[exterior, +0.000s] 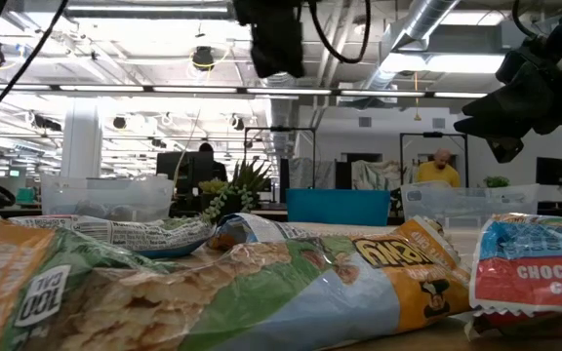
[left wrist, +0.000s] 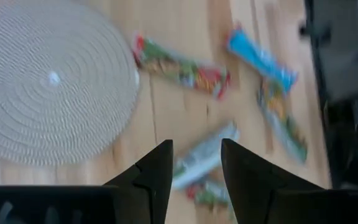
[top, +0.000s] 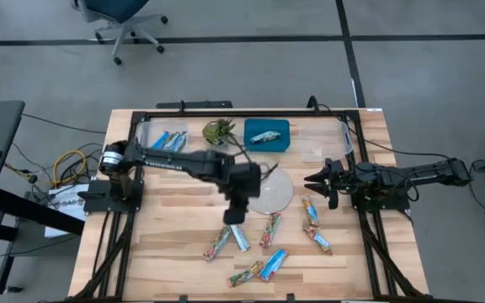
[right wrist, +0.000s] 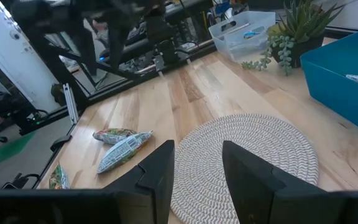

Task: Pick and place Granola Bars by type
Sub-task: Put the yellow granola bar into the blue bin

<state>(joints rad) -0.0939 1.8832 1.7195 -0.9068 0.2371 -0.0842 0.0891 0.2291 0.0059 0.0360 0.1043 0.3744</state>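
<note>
- Granola Bars (top: 269, 229) mostly lie loose on the near half of the desk (top: 167, 252); I count roughly eight unsorted.
- A few blue ones sit in the clear bin (top: 165, 140), one silver in the blue tray (top: 267, 135).
- My left gripper (top: 235, 216) hovers over a silver bar (left wrist: 204, 154), fingers apart, empty.
- Right gripper (top: 317, 181) waits beside the woven mat (top: 273, 190), fingers apart.

Overhead, table-level, two wrist views

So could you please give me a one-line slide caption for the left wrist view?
Left pincer open above a silver-wrapped bar, woven mat alongside.
</note>
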